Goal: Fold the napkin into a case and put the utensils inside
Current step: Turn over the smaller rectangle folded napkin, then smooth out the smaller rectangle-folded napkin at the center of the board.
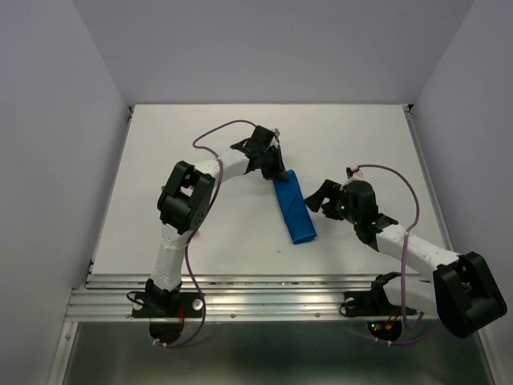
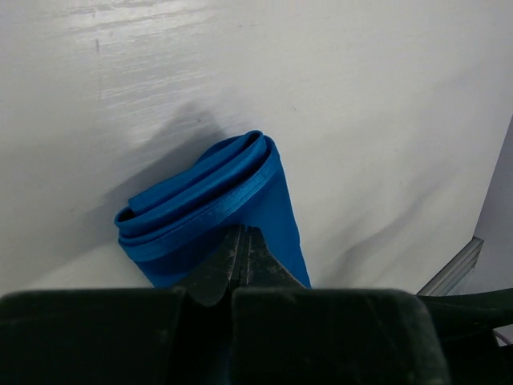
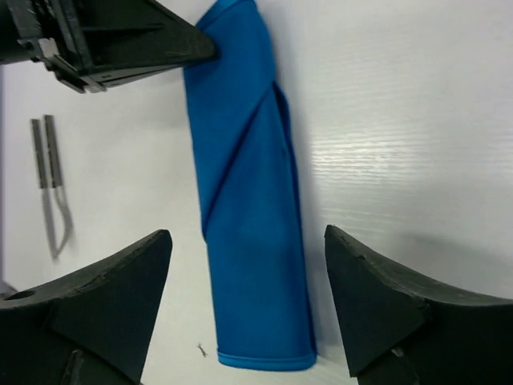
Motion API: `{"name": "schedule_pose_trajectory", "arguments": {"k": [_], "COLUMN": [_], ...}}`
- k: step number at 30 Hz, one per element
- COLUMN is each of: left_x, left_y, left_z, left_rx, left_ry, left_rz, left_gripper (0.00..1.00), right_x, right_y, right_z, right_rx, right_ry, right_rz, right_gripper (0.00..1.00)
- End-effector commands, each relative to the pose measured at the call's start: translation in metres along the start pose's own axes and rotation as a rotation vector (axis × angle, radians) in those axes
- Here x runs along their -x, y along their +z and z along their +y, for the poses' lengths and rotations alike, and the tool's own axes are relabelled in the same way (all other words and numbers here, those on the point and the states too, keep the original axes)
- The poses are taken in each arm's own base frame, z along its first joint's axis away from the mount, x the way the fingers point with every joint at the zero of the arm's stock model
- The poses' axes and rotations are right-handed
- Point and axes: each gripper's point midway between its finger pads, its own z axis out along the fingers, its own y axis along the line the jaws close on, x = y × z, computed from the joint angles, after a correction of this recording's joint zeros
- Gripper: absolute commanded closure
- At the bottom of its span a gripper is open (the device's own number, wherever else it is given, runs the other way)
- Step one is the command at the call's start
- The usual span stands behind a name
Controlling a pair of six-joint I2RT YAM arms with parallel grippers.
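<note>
The blue napkin (image 1: 294, 210) lies on the white table, folded into a long narrow case (image 3: 248, 160). My left gripper (image 1: 276, 172) is shut, its tips (image 2: 243, 233) resting on the far end of the cloth (image 2: 208, 192), where the folded layers show. No cloth is visible between its jaws. My right gripper (image 1: 318, 198) stands wide open to the right of the case (image 3: 247, 234), about level with its middle, with neither finger touching it. The utensils (image 3: 50, 184), two thin grey metal pieces, lie side by side left of the case. The left arm hides them in the top view.
The white table (image 1: 160, 160) is walled by pale panels on three sides. An aluminium rail (image 1: 264, 297) runs along the near edge by the arm bases. A tiny dark speck (image 3: 200, 350) lies beside the case's near end.
</note>
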Motion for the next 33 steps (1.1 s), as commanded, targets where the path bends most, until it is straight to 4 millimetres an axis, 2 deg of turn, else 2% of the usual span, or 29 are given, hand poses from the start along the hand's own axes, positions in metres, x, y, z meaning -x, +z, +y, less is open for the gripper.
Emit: {"name": "schedule_pose_trajectory", "arguments": {"k": [1,2,3,5,6,7,8,10,11,13,14,15,16,17,18,20,21,23,24,25,26,27,28,29,32,33], "left_x": [0.017,0.017,0.017,0.016,0.017,0.018,0.021,0.026,0.031,0.036,0.04,0.045,0.044,0.047,0.048,0.05,0.05,0.053,0.057,0.059,0.062,0.063,0.057,0.062,0.053,0.05], "left_y": [-0.002,0.002,0.003,0.005,0.003,0.001,-0.006,-0.016,-0.027,-0.038,-0.051,-0.06,-0.064,-0.077,-0.082,-0.097,-0.103,-0.118,-0.136,-0.145,-0.164,-0.175,-0.179,-0.2,-0.222,-0.232], "left_z": [-0.031,-0.03,-0.031,-0.031,-0.031,-0.032,-0.036,-0.035,-0.041,-0.037,-0.036,-0.04,-0.033,-0.036,-0.026,-0.02,-0.004,0.011,0.013,0.041,0.047,0.074,0.078,0.089,0.122,0.126], "left_rx": [-0.077,-0.08,-0.081,-0.085,-0.084,-0.081,-0.078,-0.052,-0.056,-0.026,-0.015,-0.024,0.0,0.003,0.029,0.047,0.075,0.101,0.1,0.144,0.153,0.207,0.224,0.247,0.334,0.358], "left_ry": [0.03,0.03,0.03,0.032,0.036,0.042,0.048,0.067,0.08,0.095,0.106,0.109,0.114,0.118,0.106,0.094,0.071,0.043,0.037,-0.008,-0.024,-0.059,-0.057,-0.076,-0.115,-0.118], "left_rz": [-0.035,-0.031,-0.029,-0.019,-0.025,-0.031,-0.04,-0.063,-0.084,-0.112,-0.136,-0.153,-0.162,-0.178,-0.186,-0.197,-0.2,-0.219,-0.251,-0.263,-0.293,-0.312,-0.313,-0.353,-0.367,-0.385], "left_gripper": [1.0,1.0,1.0,1.0,1.0,1.0,1.0,1.0,1.0,1.0,1.0,1.0,1.0,1.0,1.0,1.0,1.0,1.0,1.0,1.0,1.0,1.0,1.0,1.0,1.0,1.0], "right_x": [0.011,0.013,0.02,0.017,0.018,0.018,0.015,0.004,-0.002,-0.017,-0.031,-0.036,-0.044,-0.048,-0.055,-0.067,-0.07,-0.076,-0.073,-0.069,-0.063,-0.055,-0.053,-0.046,-0.026,-0.016], "right_y": [-0.018,-0.019,-0.019,-0.02,-0.021,-0.02,-0.02,-0.019,-0.018,-0.016,-0.014,-0.014,-0.011,-0.009,-0.007,0.001,0.004,0.006,0.006,0.006,0.005,0.006,0.004,0.004,0.004,0.006], "right_z": [-0.036,-0.036,-0.029,-0.025,-0.021,-0.011,-0.008,0.001,0.003,0.004,0.007,0.011,0.009,0.011,0.011,-0.001,-0.007,-0.033,-0.041,-0.044,-0.047,-0.041,-0.04,-0.031,-0.004,0.007], "right_rx": [-0.245,-0.251,-0.239,-0.235,-0.227,-0.207,-0.206,-0.191,-0.187,-0.191,-0.183,-0.168,-0.182,-0.175,-0.171,-0.202,-0.225,-0.33,-0.368,-0.388,-0.413,-0.405,-0.4,-0.381,-0.301,-0.282], "right_ry": [-0.093,-0.101,-0.108,-0.116,-0.121,-0.138,-0.142,-0.153,-0.156,-0.146,-0.151,-0.163,-0.157,-0.16,-0.157,-0.161,-0.17,-0.201,-0.222,-0.249,-0.269,-0.294,-0.305,-0.312,-0.321,-0.325], "right_rz": [0.006,0.009,0.002,0.022,0.02,0.023,0.036,0.073,0.088,0.12,0.146,0.156,0.171,0.18,0.2,0.236,0.246,0.255,0.246,0.239,0.222,0.206,0.206,0.192,0.141,0.116], "right_gripper": [0.2,0.24,0.38,0.66,0.77,0.9,0.93,0.96,0.96,0.96,0.96,0.96,0.96,0.96,0.95,0.95,0.94,0.95,0.95,0.96,0.95,0.95,0.95,0.95,0.93,0.93]}}
